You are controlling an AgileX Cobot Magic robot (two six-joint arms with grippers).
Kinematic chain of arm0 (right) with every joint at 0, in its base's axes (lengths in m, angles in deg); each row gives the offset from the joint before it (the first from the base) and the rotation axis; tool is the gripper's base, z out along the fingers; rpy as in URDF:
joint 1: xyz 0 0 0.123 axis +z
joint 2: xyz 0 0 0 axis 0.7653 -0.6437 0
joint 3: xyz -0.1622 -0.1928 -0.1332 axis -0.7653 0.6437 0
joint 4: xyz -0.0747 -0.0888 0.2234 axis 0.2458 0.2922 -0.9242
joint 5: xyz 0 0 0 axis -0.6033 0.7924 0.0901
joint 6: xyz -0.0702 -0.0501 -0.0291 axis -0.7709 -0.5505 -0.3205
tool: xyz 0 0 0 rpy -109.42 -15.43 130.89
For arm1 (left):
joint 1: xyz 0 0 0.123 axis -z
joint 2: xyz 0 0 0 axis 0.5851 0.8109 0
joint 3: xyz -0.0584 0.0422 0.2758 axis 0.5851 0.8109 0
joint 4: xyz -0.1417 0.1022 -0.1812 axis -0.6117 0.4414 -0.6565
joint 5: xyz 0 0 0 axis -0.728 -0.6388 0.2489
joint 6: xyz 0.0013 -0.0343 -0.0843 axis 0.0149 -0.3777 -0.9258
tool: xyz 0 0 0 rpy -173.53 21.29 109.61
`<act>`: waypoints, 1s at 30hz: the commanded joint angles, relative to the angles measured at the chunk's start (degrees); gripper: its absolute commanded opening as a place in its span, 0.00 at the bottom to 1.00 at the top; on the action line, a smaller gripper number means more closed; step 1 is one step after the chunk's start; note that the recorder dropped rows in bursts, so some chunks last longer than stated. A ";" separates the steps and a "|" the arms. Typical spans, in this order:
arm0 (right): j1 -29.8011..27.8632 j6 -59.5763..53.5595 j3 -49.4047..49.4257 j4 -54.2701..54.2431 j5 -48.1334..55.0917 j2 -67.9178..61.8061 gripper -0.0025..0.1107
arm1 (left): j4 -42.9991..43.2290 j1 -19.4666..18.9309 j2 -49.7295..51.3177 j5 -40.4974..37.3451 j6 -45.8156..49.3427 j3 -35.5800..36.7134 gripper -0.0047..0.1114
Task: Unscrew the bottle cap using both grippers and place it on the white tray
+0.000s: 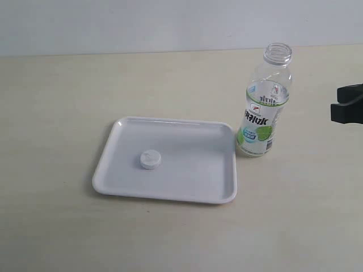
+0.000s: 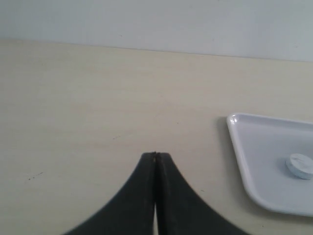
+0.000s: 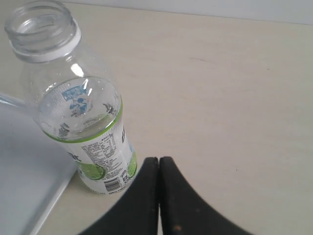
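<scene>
Left gripper (image 2: 155, 155) on my wrist feed: both black fingers pressed together, tips meeting, nothing between them. It hangs over bare table (image 2: 73, 107), with the tray (image 2: 254, 161) off to one side and well clear of the tips.

Right gripper (image 3: 158, 159), same story: fingers closed flat against each other, empty. Its tips sit level with the shoulder of the bottle (image 3: 78, 112) but off to its right, no contact.

On the exterior feed, the bottle stands upright with an open neck, the threads bare, the lime label facing the camera. It is right by the tray's right edge, near the far corner; whether the base touches the rim I can't tell.

The cap (image 1: 150, 160) lies flat on the tray floor, left of centre, away from every rim. Nothing else is on the tray.

The tray itself sits flat on the pale table, about mid-scene. A black part of the right arm (image 1: 348, 106) pokes in at the right edge of the exterior feed, level with the bottle's shoulder and clearly apart from it. The left arm is out of that shot.
</scene>
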 commanded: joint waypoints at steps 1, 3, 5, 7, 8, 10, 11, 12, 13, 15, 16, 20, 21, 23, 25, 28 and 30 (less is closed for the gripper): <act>0.03 -0.88 -0.26 0.04 7.09 0.25 0.03 | 0.19 -0.04 -0.38 0.38 -0.61 0.14 0.04; 0.03 1.06 0.42 0.04 9.49 4.68 0.03 | 0.19 -0.04 -0.38 0.38 -0.61 0.14 0.04; 0.03 7.75 1.26 0.04 9.49 14.61 0.03 | 0.19 -0.04 -0.38 0.38 -0.61 0.14 0.04; 0.03 8.77 1.62 0.04 9.49 22.97 0.03 | 0.19 -0.04 -0.38 0.38 -0.61 0.14 0.04; 0.03 8.90 1.62 0.04 9.49 27.65 0.03 | 0.19 -0.04 -0.38 0.38 -0.61 0.14 0.04; 0.03 9.00 1.62 0.04 9.39 35.61 0.03 | 0.19 -0.04 -0.38 0.38 -0.61 0.14 0.04; 0.03 9.53 1.62 0.04 9.39 38.39 0.03 | 0.19 -0.04 -0.38 0.38 -0.61 0.14 0.04; 0.03 10.90 1.62 0.04 9.39 40.76 0.03 | 0.19 -0.04 -0.38 0.38 -0.61 0.14 0.04; 0.03 12.31 1.62 0.04 9.39 43.68 0.03 | 0.19 -0.04 -0.38 0.38 -0.61 0.14 0.04; 0.03 14.78 1.62 0.04 9.19 47.39 0.03 | 0.19 -0.04 -0.38 0.38 -0.61 0.14 0.04; 0.03 15.55 1.62 0.04 8.90 48.26 0.03 | 0.19 -0.04 -0.38 0.38 -0.61 0.14 0.04; 0.03 13.64 1.81 -2.94 9.77 48.76 0.03 | 0.19 -0.04 -0.38 0.38 -0.61 0.14 0.04; 0.03 10.91 2.29 -7.52 11.07 49.14 0.03 | 0.19 -0.04 -0.38 0.38 -0.61 0.14 0.04; 0.03 -2.81 4.06 -26.69 17.14 50.55 0.03 | 0.19 -0.04 -0.38 0.38 -0.61 0.14 0.04; 0.03 -20.19 5.84 -46.80 25.08 52.73 0.03 | 0.19 -0.04 -0.38 0.38 -0.61 0.14 0.04; 0.03 -47.02 9.15 -63.83 35.88 56.69 0.03 | 0.19 -0.04 -0.38 0.38 -0.61 0.14 0.04; 0.03 -59.37 12.38 -69.25 36.17 59.92 0.03 | 0.19 -0.04 -0.38 0.38 -0.61 0.14 0.04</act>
